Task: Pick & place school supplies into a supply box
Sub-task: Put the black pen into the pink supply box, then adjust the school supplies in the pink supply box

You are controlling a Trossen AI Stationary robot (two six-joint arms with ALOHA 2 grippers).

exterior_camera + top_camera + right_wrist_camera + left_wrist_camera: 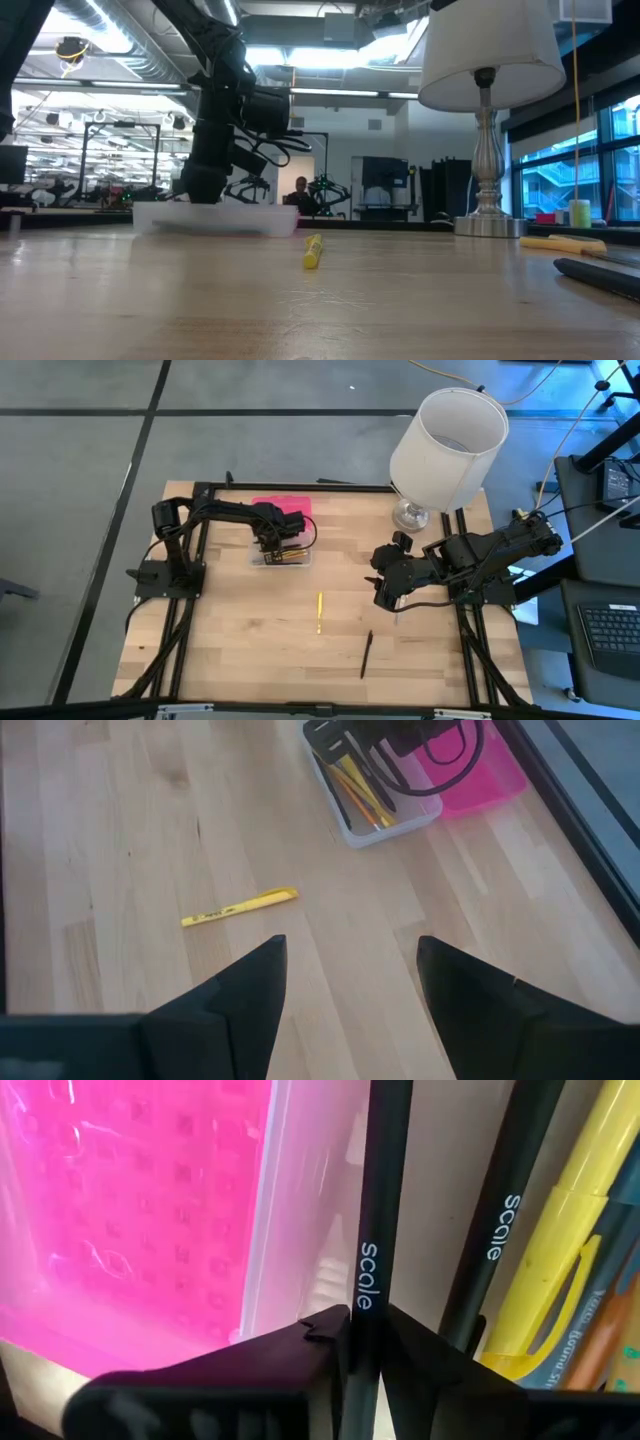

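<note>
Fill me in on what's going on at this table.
The left gripper is down in the supply box, its jaws closed on a black pen among the pens already inside, pink lid folded back. The right gripper hangs open above the table. A yellow pen and another black pen lie loose on the wood.

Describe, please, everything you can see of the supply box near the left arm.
The supply box is a small flat rectangular case with a clear plastic base and a translucent hot-pink lid lying open behind it. It rests on the wooden table. Several pens lie inside, and the left gripper reaches in, pinching a black "scale" pen.
</note>
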